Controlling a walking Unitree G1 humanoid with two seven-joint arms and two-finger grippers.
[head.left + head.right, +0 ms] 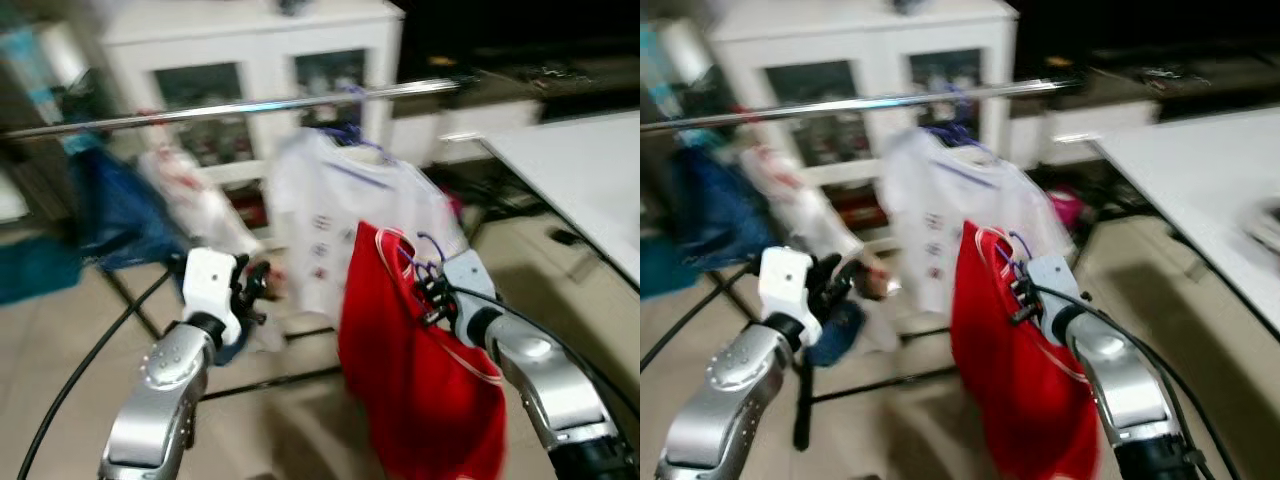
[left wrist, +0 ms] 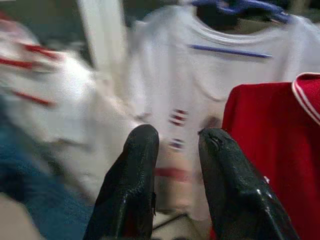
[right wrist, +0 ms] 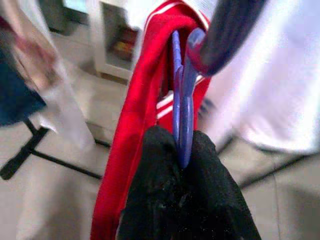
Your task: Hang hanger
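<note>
My right gripper [image 1: 432, 292] is shut on a purple hanger [image 3: 181, 107] that carries a red shirt [image 1: 415, 380], held up below and in front of the silver clothes rail [image 1: 240, 107]. In the right wrist view the hanger's thin purple neck is pinched between the black fingers [image 3: 155, 200], with red cloth draped beside it. A white shirt [image 1: 345, 215] on another purple hanger [image 1: 345, 130] hangs from the rail just behind. My left gripper [image 2: 175, 145] is raised to the left of the red shirt, open, nothing between its fingers.
More clothes hang on the rail at the left: a white and red garment [image 1: 195, 205] and a blue one [image 1: 115, 215]. A white cabinet [image 1: 250, 60] stands behind the rack. A white table [image 1: 590, 170] is on the right. The rack's black base [image 1: 270, 380] crosses the tiled floor.
</note>
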